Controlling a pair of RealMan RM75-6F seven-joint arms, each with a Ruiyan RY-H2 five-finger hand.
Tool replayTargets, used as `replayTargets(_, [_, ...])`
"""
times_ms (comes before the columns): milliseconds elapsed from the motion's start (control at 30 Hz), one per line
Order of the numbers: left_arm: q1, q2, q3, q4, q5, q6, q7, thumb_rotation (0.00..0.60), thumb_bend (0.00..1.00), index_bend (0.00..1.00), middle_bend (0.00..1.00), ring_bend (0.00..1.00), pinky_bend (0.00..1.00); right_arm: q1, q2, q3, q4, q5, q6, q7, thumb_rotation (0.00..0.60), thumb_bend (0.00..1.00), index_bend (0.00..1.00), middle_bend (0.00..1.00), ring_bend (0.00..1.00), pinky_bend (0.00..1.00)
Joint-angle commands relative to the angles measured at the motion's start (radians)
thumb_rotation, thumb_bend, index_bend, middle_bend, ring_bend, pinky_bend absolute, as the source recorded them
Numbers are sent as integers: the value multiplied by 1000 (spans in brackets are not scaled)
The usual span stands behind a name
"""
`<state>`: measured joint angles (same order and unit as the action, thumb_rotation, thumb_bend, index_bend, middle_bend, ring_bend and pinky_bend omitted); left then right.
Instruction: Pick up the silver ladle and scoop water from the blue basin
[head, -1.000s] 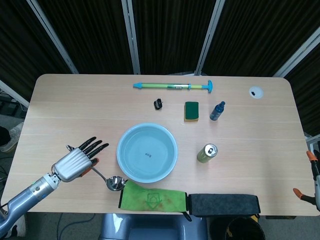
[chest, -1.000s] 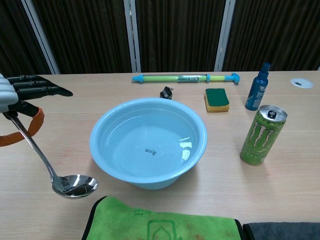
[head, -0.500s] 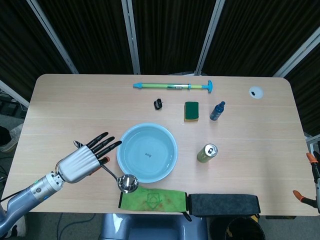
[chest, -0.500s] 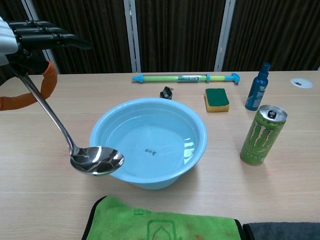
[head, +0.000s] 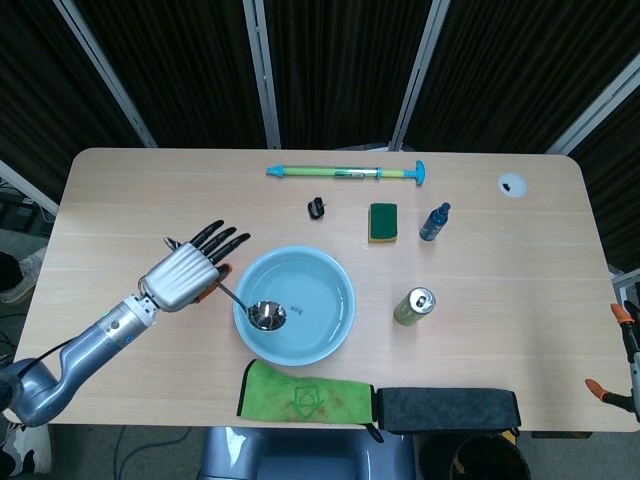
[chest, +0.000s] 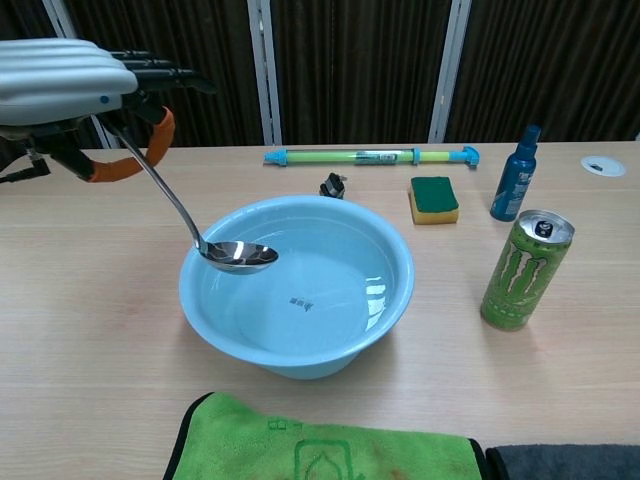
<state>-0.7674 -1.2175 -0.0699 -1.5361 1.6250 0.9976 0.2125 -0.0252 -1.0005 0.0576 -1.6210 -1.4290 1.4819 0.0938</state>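
Observation:
My left hand (head: 188, 274) (chest: 70, 88) holds the silver ladle (head: 252, 306) (chest: 205, 235) by its metal handle, its other fingers stretched out flat. The ladle's bowl (chest: 238, 256) hangs above the water at the left side of the blue basin (head: 330, 340) (chest: 300, 360), just inside the rim. The basin stands at the table's middle with water in it. My right hand shows only at the right edge of the head view.
A green energy drink can (head: 413, 306) (chest: 522, 270) stands right of the basin. Behind it lie a green sponge (head: 383, 222), a blue spray bottle (head: 435, 221), a small black clip (head: 317, 208) and a long green-and-blue tube (head: 345, 173). A green cloth (head: 305, 394) and a black cloth (head: 447, 409) lie along the near edge.
My left hand has lifted the ladle off the table and carried it up and to the right, from beside the green cloth to over the basin's left side.

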Motion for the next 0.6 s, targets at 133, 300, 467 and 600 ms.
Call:
replayTargets(133, [-87,-106,-33,92,-37,-106,-4,600,484,642,0,0,0,-2,8,1,3,-2,4,23,600,0,0,0,0,0])
replayTargets(300, [-134,-161,-42,124,-45,-151,1,600,483,642,0,0,0,-4,15,3,10,-1,4,50,600,0,0,0,0,0])
replayTargets(467, [-158,-199,-39,131,-46,-166,5,600,484,643,0,0,0,3,19,-4,19,-10,-14,63,600,0,0,0,0,0])
replayTargets(600, [-169,-230,-31,150,-53,-179,7,600,485,643,0,0,0,2,22,-7,22,-15,-13,72,600,0,0,0,0,0])
